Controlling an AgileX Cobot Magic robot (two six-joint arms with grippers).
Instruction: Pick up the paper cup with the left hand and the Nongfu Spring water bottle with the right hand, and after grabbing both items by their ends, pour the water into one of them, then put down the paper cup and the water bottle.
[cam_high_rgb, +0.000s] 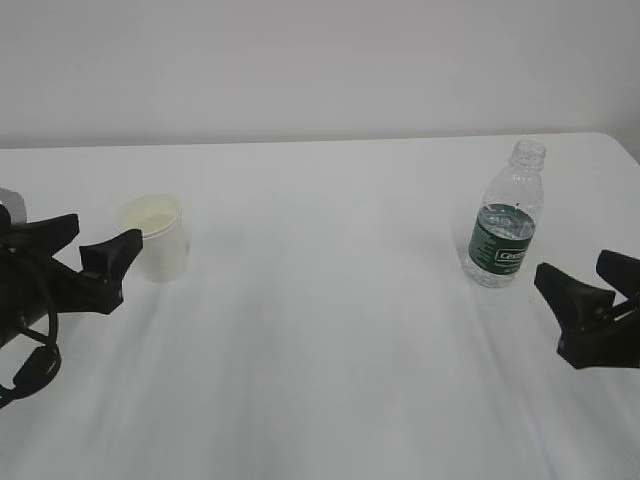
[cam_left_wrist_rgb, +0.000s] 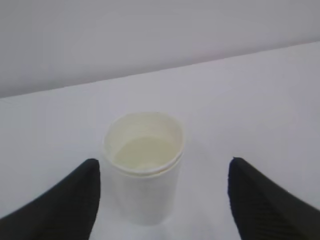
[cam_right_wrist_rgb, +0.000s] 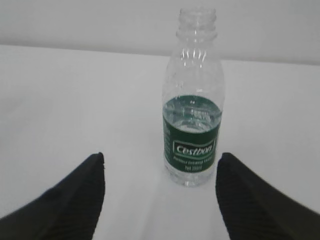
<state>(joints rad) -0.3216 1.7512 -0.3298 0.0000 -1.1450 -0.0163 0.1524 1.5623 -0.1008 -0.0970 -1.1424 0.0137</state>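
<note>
The white paper cup (cam_high_rgb: 155, 238) stands upright on the left of the table, its cream inside showing. My left gripper (cam_high_rgb: 100, 235) is open just short of it; in the left wrist view the cup (cam_left_wrist_rgb: 144, 165) sits between and slightly beyond the spread fingers, with the gripper (cam_left_wrist_rgb: 164, 162) touching nothing. The capless clear water bottle (cam_high_rgb: 505, 225) with its dark green label stands upright on the right, with water (cam_right_wrist_rgb: 192, 112) reaching about the top of the label. My right gripper (cam_high_rgb: 577, 268) is open in front of the bottle (cam_right_wrist_rgb: 192, 130), and the gripper (cam_right_wrist_rgb: 161, 156) holds nothing.
The white table (cam_high_rgb: 330, 330) runs back to a pale wall. Its right edge shows behind the bottle. A wide stretch of tabletop lies between cup and bottle.
</note>
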